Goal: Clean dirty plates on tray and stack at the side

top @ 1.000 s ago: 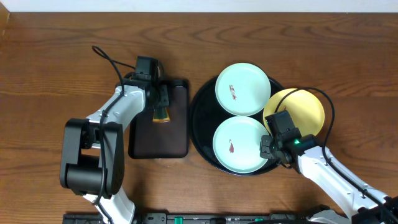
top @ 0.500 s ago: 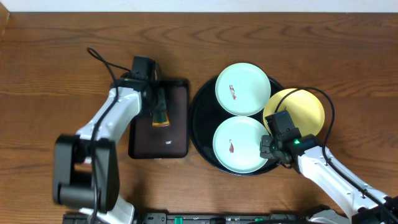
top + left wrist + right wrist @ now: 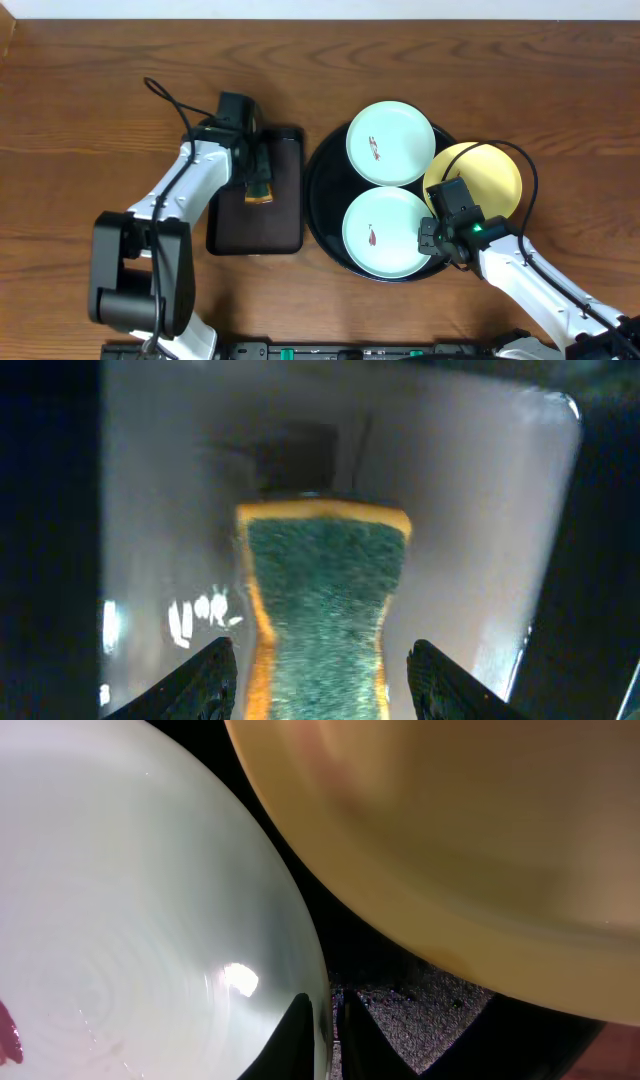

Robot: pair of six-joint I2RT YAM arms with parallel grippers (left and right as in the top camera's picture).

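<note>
Plates (image 3: 390,143) sit unwiped on tray (image 3: 325,190); right end effector (image 3: 431,244) stays pinched on front mint plate (image 3: 385,232) rim, left end effector (image 3: 257,172), open around sponge (image 3: 322,590), has barely shifted over small tray (image 3: 280,225).

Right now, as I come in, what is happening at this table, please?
The left pincer is open around a green and yellow sponge, not yet squeezed, over the small rectangular tray. The right pincer grips the rim of the front mint plate on the round black tray. The back mint plate and the yellow plate lie untouched. Both mint plates show a red smear, so no cleaning is visible yet.
</note>
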